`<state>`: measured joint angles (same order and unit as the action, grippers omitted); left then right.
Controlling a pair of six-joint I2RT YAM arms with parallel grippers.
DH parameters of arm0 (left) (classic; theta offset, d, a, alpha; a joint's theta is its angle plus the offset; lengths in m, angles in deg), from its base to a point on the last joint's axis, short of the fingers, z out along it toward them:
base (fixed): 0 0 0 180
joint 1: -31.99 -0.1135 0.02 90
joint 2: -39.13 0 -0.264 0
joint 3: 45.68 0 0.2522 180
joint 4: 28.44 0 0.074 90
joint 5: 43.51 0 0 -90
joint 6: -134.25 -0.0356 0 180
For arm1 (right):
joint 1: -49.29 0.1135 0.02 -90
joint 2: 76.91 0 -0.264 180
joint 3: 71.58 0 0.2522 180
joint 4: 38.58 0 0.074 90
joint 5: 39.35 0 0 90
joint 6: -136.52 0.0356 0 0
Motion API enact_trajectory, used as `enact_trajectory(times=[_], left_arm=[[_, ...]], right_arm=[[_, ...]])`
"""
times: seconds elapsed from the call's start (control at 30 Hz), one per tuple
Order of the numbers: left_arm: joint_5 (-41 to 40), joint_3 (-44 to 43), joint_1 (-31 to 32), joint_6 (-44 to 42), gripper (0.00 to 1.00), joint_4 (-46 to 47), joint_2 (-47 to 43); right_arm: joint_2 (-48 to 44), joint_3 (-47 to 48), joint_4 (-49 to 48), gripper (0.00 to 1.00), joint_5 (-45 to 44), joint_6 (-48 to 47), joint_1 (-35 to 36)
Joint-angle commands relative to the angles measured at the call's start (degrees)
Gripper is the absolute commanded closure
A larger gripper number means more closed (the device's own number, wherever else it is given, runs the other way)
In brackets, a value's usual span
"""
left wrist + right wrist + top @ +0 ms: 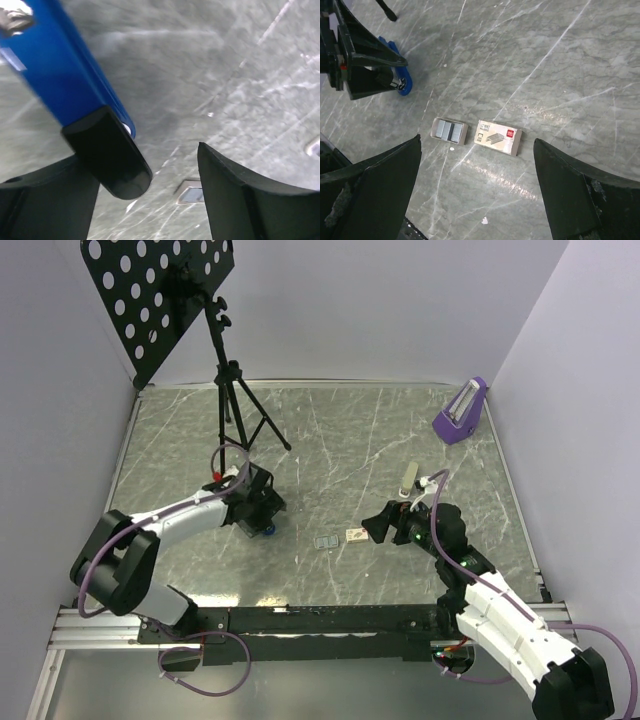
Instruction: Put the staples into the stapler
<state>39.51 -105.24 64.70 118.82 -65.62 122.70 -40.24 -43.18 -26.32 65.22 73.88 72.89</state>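
In the overhead view, your left gripper (260,510) sits left of centre on the grey marbled table (330,440), directly over the blue stapler (263,530), of which only a sliver shows there. Your right gripper (382,523) sits right of centre, pointing left toward two tiny items lying side by side: the staple box (355,535) and, just left of it, the staple tray (326,541). From above, both are too small to read. The right wrist view fills in the detail: the staple box (498,136) is pale with reddish print, and the staple tray (449,131), just beside it but apart, holds grey strips. The right gripper (477,150) has its jaws wide apart, framing both items and holding nothing. The stapler (400,82) appears at the upper left of that view, under the other arm's black fingers. In the left wrist view, the stapler (65,75) fills the upper left, running in front of one dark finger. The left gripper (172,160) stands parted with bare table in the gap, so nothing is clasped. The overhead view also shows the black music stand (230,390) at the upper left and a purple object (461,412) at the upper right.
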Motion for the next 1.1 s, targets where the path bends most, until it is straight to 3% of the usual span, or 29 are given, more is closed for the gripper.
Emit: enact_trajectory(times=[0.0,0.2,0.4,0.6,0.7,0.83,1.07], left_arm=[[7.3,1.2,0.1,0.5,0.21,14.9,2.5],[8.0,-5.4,2.1,-5.4,0.12,17.6,5.8],[6.8,-8.2,3.1,-17.1,0.01,11.8,0.5],[-2.7,-10.4,3.1,-40.0,0.01,2.9,-8.5],[-5.9,-12.3,3.0,-53.4,0.01,-0.6,-8.3],[-4.5,-12.2,3.0,-62.5,0.01,0.3,-4.0],[-0.8,-13.7,3.0,-75.9,0.01,-0.1,2.0]], right_arm=[[-1.0,-0.2,0.2,0.0,-1.6,0.2,0.0],[-2.3,0.8,2.7,0.0,-2.4,-1.2,0.0],[-4.7,0.4,1.7,0.0,-0.1,-3.8,0.1],[-11.1,-4.2,-8.5,0.0,6.7,-7.5,0.1],[-13.5,-7.7,-16.4,0.0,10.2,-9.1,0.0],[-14.2,-13.9,-29.4,0.0,12.4,-8.4,0.1],[-11.7,-12.3,-27.8,0.0,17.5,-11.1,0.0]])
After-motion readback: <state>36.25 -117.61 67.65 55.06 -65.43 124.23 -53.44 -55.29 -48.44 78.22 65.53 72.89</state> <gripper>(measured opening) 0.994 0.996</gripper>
